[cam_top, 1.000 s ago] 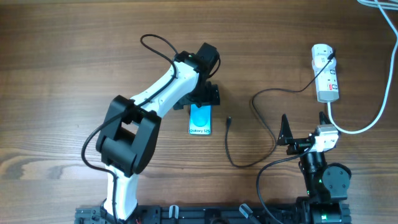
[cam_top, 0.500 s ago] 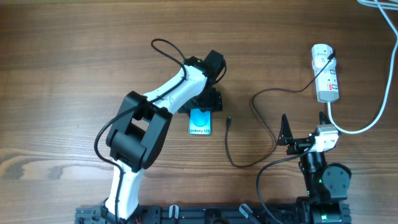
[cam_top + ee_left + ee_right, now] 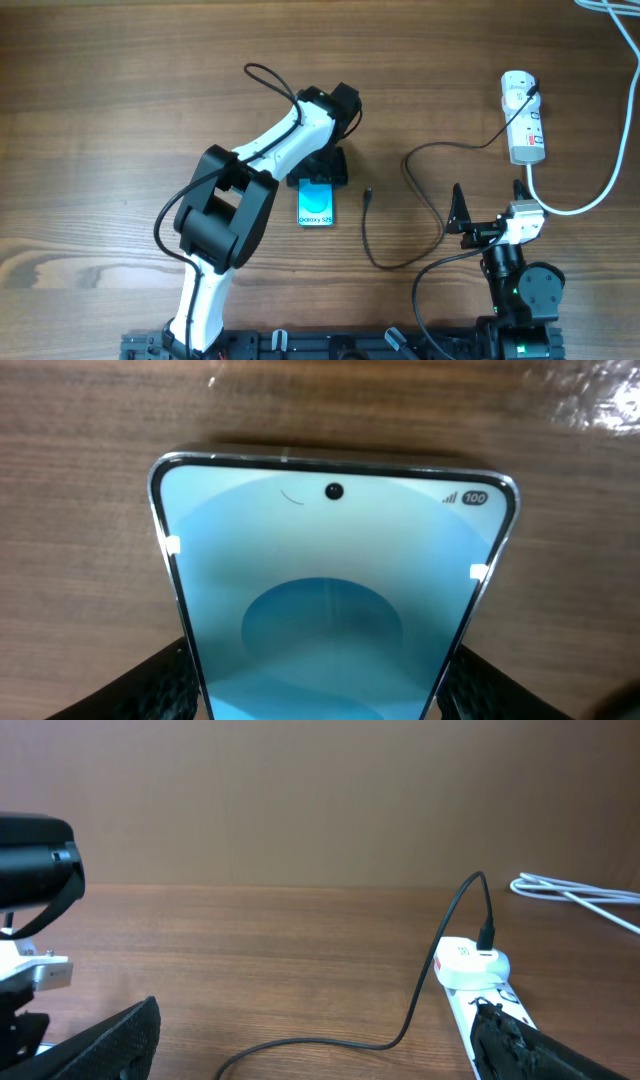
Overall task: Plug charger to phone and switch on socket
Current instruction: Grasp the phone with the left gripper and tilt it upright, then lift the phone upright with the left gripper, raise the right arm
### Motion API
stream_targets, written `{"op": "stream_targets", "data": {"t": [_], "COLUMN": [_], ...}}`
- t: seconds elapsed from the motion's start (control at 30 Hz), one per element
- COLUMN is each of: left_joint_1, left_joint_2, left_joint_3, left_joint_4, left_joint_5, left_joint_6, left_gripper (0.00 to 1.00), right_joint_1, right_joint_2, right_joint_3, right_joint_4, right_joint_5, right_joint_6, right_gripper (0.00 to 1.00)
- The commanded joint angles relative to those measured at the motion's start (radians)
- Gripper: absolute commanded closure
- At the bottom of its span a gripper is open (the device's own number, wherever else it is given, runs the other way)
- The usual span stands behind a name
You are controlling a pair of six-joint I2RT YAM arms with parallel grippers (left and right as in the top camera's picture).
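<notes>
Phone: lying flat, screen up, about mid-table, white text band at the near end
Left gripper: over the phone's far end, sliding it nearer, fingers right up against both long edges. They're squeezing it
Charger: cable loops across the right half, connector tip lying just right of the phone, not touching it
Socket: far right, charger's plug sitting in its far end
Right gripper: near right, fingers spread wide, pointing toward the far side
</notes>
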Motion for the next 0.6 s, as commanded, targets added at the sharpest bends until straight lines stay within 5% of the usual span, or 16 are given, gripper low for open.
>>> {"op": "stream_targets", "data": {"t": [0.0,0.17,0.37,0.57], "left_joint_1": [0.002,0.005,0.08,0.217], "left_joint_2": [0.009,0.009,0.005,0.005], "left_joint_3": [0.117,0.227,0.287,0.287], "left_joint_4": [-0.081,-0.219,-0.342,-0.377], "left_joint_5": [0.003,0.203,0.731,1.14], "left_joint_6": [0.005,0.142,0.391,0.418], "left_gripper": [0.29,0.3,0.31,0.28], "right_joint_1": [-0.003,-0.003,-0.003,-0.003], "right_joint_2": [-0.005,-0.005,-0.005,-0.005], "right_joint_3": [-0.001,-0.001,-0.001,-0.001], "right_joint_4": [0.003,0.003,0.003,0.003], "right_joint_5": [0.006,0.006,0.006,0.006], "right_joint_6": [-0.011,-0.012,-0.012,-0.012], "right_gripper": [0.0,0.0,0.0,0.0]}}
